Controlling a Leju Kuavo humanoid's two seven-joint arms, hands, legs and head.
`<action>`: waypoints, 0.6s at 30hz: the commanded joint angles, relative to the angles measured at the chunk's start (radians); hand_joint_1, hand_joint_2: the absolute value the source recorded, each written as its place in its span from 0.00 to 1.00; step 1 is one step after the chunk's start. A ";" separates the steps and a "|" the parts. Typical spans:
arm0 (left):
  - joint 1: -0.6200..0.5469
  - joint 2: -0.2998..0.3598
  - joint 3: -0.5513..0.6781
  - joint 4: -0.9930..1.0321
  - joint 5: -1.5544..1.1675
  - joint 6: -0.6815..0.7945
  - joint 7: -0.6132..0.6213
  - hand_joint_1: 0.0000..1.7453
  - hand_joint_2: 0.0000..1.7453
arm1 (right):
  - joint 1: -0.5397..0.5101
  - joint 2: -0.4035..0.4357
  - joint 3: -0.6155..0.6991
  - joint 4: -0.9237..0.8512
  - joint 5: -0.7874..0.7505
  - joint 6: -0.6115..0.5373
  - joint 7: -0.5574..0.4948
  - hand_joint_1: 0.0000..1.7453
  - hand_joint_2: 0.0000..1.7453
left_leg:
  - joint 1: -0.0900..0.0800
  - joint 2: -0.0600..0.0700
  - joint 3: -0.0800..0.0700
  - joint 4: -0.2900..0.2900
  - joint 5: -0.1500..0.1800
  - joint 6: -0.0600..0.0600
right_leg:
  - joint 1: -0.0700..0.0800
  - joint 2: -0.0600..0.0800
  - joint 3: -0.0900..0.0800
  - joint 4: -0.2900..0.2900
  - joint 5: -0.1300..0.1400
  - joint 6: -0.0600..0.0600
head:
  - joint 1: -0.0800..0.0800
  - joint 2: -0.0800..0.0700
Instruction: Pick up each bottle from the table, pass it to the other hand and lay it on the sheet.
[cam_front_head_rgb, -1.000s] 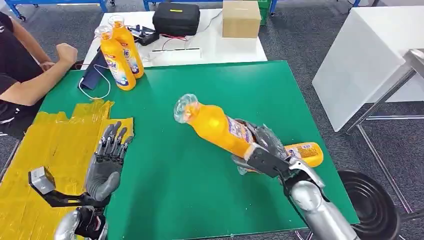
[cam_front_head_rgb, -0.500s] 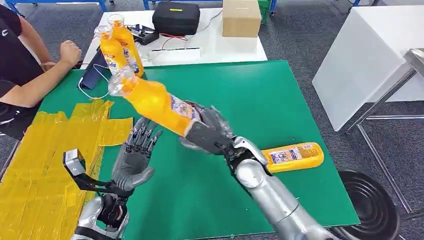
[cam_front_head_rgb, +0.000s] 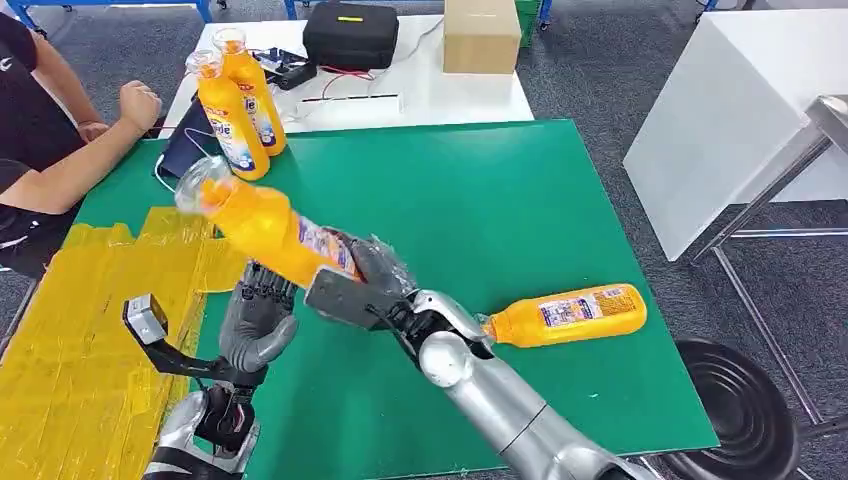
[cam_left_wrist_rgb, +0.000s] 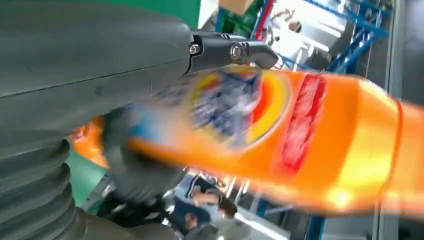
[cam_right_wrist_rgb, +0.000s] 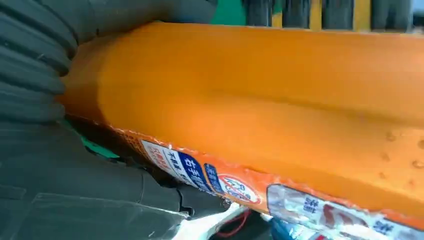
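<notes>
The right hand (cam_front_head_rgb: 365, 285) has its dark fingers wrapped tight round the fat bottom end of an orange plastic bottle (cam_front_head_rgb: 265, 225); the bottle is up in the air, tilted, with its clear cap pointing toward the far left corner of the green table (cam_front_head_rgb: 560, 200); it hangs over the left part of the table, just past the edge of the yellow sheet (cam_front_head_rgb: 90, 310).

The left hand (cam_front_head_rgb: 255, 320) is right under the bottle with its palm up and its fingers spread apart; in the left wrist view the bottle's shiny label sits right next to the thick grey thumb (cam_left_wrist_rgb: 90, 85), but I cannot tell if the fingers press it.

A second orange bottle (cam_front_head_rgb: 570, 315) lies flat on its side near the right edge of the table; two more bottles (cam_front_head_rgb: 235, 100) stand up straight at the far left corner.

The sheet is crinkly and made of taped strips; it covers the near left part of the table.

A person's arm (cam_front_head_rgb: 75, 160) rests by the far left corner.
</notes>
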 joint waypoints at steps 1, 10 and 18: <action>-0.095 -0.024 -0.007 0.087 -0.013 0.009 0.005 0.00 1.00 | 0.026 0.042 0.254 0.161 0.024 0.016 -0.015 1.00 1.00 | 0.002 -0.004 0.002 0.000 0.000 -0.002 | 0.002 -0.004 0.004 -0.001 -0.001 -0.001 | -0.001 0.000; -0.098 -0.043 0.041 0.079 -0.063 0.047 -0.022 0.00 1.00 | 0.033 0.027 0.301 0.126 0.031 0.016 -0.010 1.00 1.00 | 0.001 -0.005 0.000 0.000 0.000 -0.002 | 0.001 -0.004 0.002 -0.001 -0.001 -0.001 | 0.000 0.000; -0.082 -0.057 0.062 0.052 -0.072 0.040 -0.044 1.00 1.00 | 0.033 0.013 0.297 0.120 0.031 0.009 -0.010 1.00 1.00 | 0.002 -0.006 0.000 0.001 0.000 -0.002 | 0.002 -0.006 0.002 -0.001 -0.002 -0.001 | 0.001 0.000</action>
